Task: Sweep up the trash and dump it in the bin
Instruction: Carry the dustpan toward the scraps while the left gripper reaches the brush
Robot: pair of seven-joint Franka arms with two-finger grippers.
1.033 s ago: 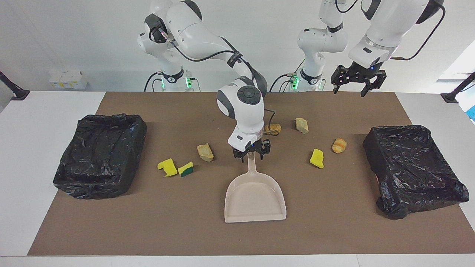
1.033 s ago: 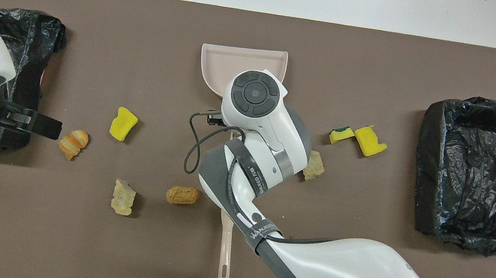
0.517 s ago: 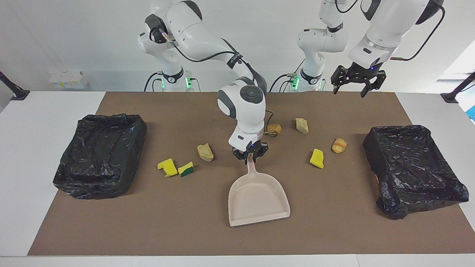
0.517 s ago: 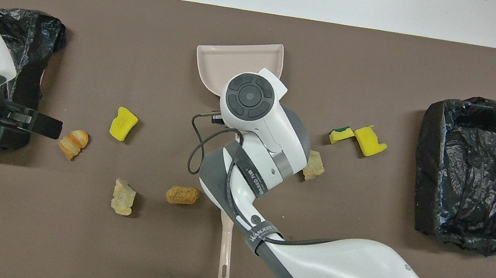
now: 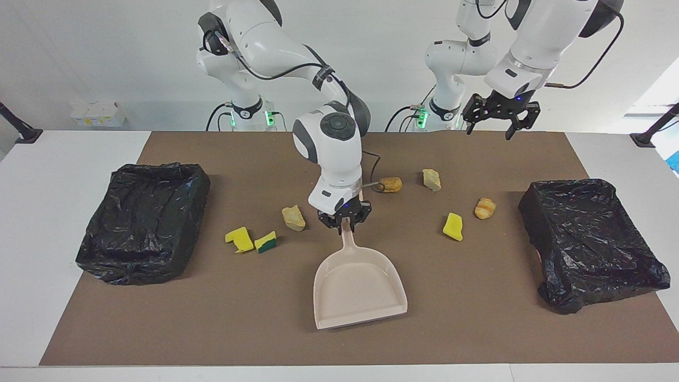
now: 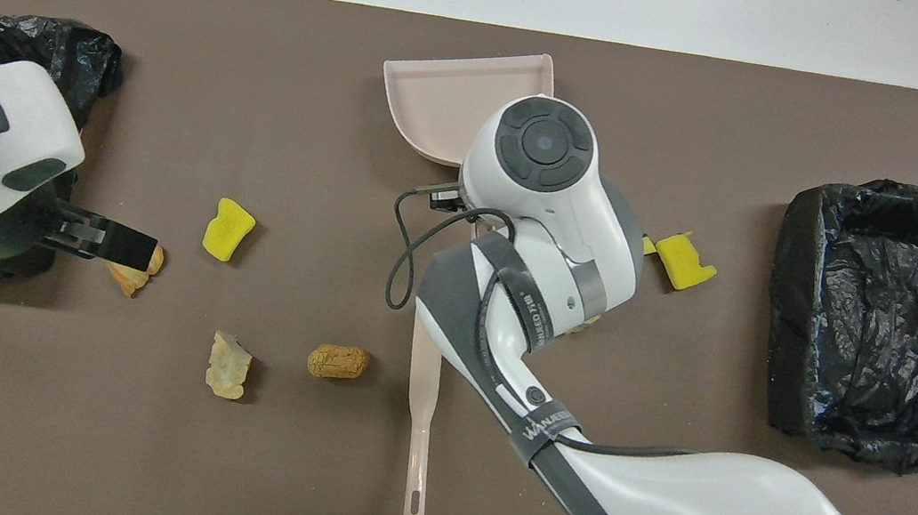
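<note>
My right gripper (image 5: 345, 222) is shut on the handle of the beige dustpan (image 5: 360, 286), whose mouth points away from the robots; in the overhead view the wrist hides the grip and only the pan (image 6: 445, 103) shows. Trash lies on the brown mat: two yellow sponge bits (image 5: 240, 239) (image 5: 453, 226), a green-faced one (image 5: 265, 242), tan chunks (image 5: 293, 217) (image 5: 431, 179), a brown chunk (image 5: 390, 184) and a striped bread piece (image 5: 485, 208). My left gripper (image 5: 489, 127) hangs open, high over that bread piece (image 6: 128, 276).
Black-bagged bins stand at both ends of the mat, one at the right arm's end (image 5: 143, 223) and one at the left arm's end (image 5: 589, 239). A long beige handle (image 6: 421, 432) lies nearer the robots, its upper end hidden under the right arm.
The right gripper closed on the dustpan handle and carried the pan a little toward the right arm's end, turning it slightly. The left gripper drifted a bit toward the table's middle.
</note>
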